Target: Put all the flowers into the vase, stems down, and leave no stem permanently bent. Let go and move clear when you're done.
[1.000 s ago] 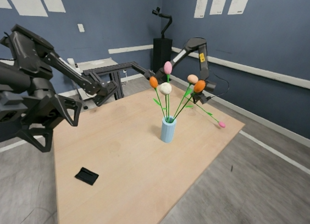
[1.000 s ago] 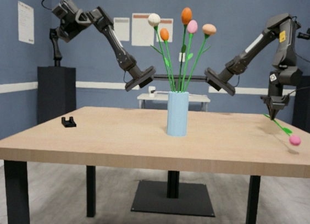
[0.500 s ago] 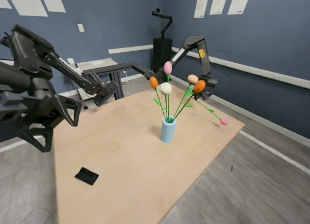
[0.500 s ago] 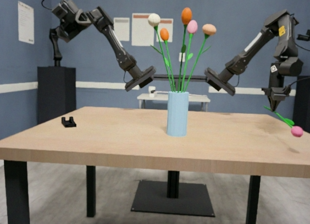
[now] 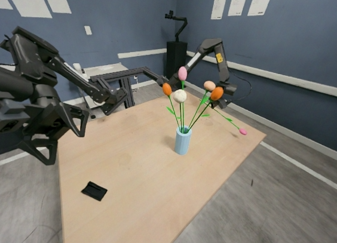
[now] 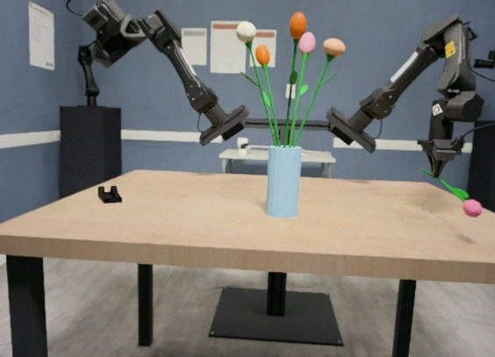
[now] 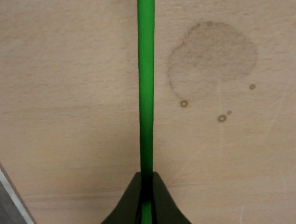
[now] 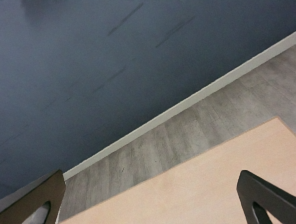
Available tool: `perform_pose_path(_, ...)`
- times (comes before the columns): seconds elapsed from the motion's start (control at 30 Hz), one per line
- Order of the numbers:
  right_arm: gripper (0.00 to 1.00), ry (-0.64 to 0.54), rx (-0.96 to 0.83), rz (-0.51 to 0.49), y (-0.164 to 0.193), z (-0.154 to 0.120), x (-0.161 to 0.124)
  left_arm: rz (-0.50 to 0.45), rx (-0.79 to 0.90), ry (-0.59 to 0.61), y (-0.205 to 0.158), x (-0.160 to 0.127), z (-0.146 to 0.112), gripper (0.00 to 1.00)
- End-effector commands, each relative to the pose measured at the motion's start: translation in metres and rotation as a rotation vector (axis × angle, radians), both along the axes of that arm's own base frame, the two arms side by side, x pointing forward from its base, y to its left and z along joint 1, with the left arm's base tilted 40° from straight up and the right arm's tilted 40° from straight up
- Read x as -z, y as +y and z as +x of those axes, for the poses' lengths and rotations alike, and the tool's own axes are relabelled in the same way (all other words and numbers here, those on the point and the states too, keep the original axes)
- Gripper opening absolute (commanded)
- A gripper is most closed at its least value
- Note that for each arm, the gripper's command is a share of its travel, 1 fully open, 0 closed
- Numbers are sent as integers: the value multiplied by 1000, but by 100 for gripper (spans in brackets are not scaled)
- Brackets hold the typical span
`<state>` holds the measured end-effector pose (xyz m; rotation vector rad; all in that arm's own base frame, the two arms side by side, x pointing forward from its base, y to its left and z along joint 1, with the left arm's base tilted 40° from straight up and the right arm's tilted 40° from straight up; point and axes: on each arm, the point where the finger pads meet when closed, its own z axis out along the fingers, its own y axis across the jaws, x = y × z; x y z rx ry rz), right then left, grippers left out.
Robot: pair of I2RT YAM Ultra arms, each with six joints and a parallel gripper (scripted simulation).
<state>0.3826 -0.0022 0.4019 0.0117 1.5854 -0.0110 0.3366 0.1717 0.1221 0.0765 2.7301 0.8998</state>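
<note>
Top view: five flowers stand in the vase [image 5: 183, 142] [image 6: 283, 182] at center; the right gripper [image 5: 67, 148] [image 8: 150, 178] is wide apart at left. Exterior view: at lower right, the left gripper [image 6: 435, 174] [image 7: 146, 180] pinches the pink flower [image 5: 242, 131] [image 6: 472, 208] above the counter [image 5: 128, 169] [image 6: 175, 217] [image 7: 75, 100] [image 8: 180, 197]. Left wrist view: its green stem [image 7: 146, 90] runs from top center down into the fingertips. Right wrist view: spread fingers fill both lower corners.

the pale wooden tabletop [image 5: 131, 169] [image 6: 175, 226] [image 7: 65, 75] [image 8: 200, 190] carries the light-blue vase [image 5: 182, 142] [image 6: 283, 182], standing upright, and, well apart from it, a small black notched piece [image 5: 94, 191] [image 6: 110, 197].
</note>
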Motion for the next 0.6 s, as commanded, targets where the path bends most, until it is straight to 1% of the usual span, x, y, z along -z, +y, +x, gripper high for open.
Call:
perform_pose_path(0.0, 100, -4, -17, 2, 2, 3, 1, 12, 36, -79, -7, -24, 20, 0)
perform_pose_path(0.3, 100, -4, -17, 2, 2, 3, 1, 15, 42, -104, -8, -33, 19, 0)
perform_pose_path(0.47, 100, -4, -17, 2, 2, 3, 1, -1, 50, -44, -15, -11, 2, 0)
perform_pose_path(0.5, 100, -4, -17, 2, 2, 3, 1, 1, 51, -57, -15, -18, 4, 0)
perform_pose_path(0.57, 100, -4, -17, 2, 2, 3, 1, -1, 54, -55, -17, -18, 0, 0)
